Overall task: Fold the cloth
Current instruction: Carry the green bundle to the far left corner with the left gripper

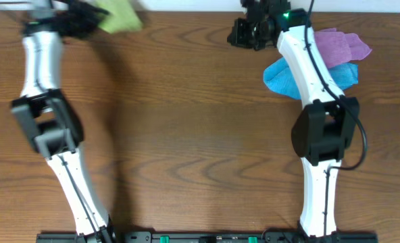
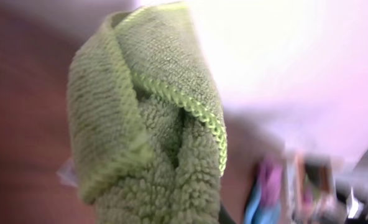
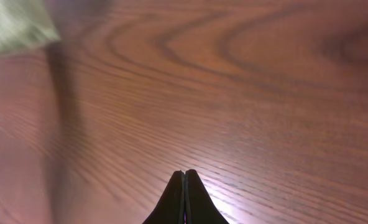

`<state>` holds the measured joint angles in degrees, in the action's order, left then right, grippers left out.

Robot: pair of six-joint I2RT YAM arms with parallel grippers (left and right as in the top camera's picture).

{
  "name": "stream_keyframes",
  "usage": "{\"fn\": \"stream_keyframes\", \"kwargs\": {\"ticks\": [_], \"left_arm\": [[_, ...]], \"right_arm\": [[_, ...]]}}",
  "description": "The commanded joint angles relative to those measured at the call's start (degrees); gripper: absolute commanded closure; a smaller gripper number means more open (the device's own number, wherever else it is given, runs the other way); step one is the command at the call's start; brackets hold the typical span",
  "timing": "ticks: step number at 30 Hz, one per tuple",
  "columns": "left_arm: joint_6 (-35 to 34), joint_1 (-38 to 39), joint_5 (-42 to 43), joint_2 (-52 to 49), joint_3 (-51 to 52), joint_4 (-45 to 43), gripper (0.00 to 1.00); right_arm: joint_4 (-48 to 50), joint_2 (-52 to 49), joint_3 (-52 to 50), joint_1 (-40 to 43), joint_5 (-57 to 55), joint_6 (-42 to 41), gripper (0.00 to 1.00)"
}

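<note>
Cloth (image 1: 121, 16) bunched at 11 o'clock of tabletop (image 1: 200, 135), pinched in closed left tool (image 1: 85, 23). No fold made; spreading and folding judged all left. Right tool (image 3: 184, 177) shut, nothing held, near 1 o'clock. Stitched hem and crumpled layers shown only by left wrist view. Blue cloth (image 1: 284, 77) and purple cloth (image 1: 345, 44) shown clearly only overhead.

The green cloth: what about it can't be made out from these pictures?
Overhead: the cloth and left gripper are motion-blurred, and the top edge cuts the cloth off.
Left wrist: the bunched cloth fills the view, hiding the fingers; the bottom edge cuts it off.
Right wrist: only a blurred corner shows at the top-left edge.
Its white label: seen in no view.
</note>
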<state>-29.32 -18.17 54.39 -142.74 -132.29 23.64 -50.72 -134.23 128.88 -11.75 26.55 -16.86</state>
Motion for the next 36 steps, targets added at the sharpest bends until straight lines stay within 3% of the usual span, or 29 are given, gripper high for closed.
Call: {"fn": "stream_keyframes", "kwargs": {"ticks": [1, 5, 10, 16, 23, 28, 36], "left_arm": [[-16.83, -6.38, 1.16, 0.37, -1.38, -4.39, 0.94], [-21.88, -10.95, 0.31, 0.37, -1.31, -6.56, 0.94], [-25.66, -10.38, -4.46, 0.35, 0.79, -6.8, 0.94], [-34.01, -7.85, -3.48, 0.35, 11.02, -23.58, 0.94], [-34.38, -7.63, -4.24, 0.33, 16.61, -23.58, 0.94], [-29.22, -9.6, -0.42, 0.35, 16.81, -20.96, 0.94], [-7.74, -11.28, 2.47, 1.55, 16.81, -2.25, 0.94]], "right_arm": [[-0.76, 1.49, 0.76, -1.05, 0.48, 1.46, 0.98], [-0.57, 1.6, 0.76, -1.57, 0.46, 1.46, 0.99], [1.49, 1.6, 0.76, -2.6, 0.48, 0.57, 0.99], [1.66, 1.6, 0.76, -3.56, 0.46, 0.15, 0.99], [1.36, 1.6, 0.76, -3.72, 0.48, 0.13, 0.99], [0.96, 1.6, 0.76, -3.72, 0.48, 0.15, 0.99], [1.05, 1.6, 0.76, -3.72, 0.46, 0.17, 0.98]]}}
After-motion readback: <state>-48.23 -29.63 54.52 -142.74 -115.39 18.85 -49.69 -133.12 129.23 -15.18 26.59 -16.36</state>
